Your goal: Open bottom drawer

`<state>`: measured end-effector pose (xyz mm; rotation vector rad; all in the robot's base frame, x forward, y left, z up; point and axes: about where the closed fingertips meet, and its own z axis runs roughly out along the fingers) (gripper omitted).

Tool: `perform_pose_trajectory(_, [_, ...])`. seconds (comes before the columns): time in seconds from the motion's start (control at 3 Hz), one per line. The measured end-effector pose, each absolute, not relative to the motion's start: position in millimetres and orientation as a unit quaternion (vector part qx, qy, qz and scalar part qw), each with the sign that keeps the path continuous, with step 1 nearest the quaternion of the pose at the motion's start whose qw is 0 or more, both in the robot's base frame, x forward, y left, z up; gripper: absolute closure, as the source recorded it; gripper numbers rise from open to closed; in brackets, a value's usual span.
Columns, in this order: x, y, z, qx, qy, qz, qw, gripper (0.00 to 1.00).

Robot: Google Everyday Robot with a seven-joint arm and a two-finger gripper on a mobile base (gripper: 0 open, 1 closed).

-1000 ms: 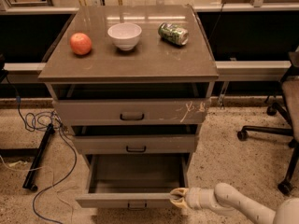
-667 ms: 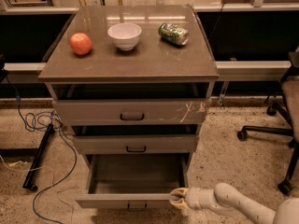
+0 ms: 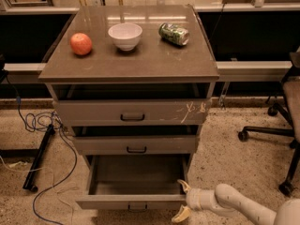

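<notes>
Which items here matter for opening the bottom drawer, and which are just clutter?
Job: narrow grey-brown bottom drawer, pulled out; pale two-finger gripper at its right front corner.
Lying about: red apple, white bowl, green can on its side, black office chair, floor cables.

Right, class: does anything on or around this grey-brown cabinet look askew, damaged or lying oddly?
The green drink can lies tipped on its side on the cabinet top. The widest grey-brown drawer bears pale scratches near its right end. The narrow bottom drawer stands open, the pale gripper at its right front corner.
</notes>
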<state>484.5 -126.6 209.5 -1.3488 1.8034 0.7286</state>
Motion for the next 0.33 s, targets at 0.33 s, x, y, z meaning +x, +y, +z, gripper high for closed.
perform_pose_trajectory(0.33, [484.5, -126.5, 209.5, -0.528, 0.705, 0.285, 0.378, 0.00])
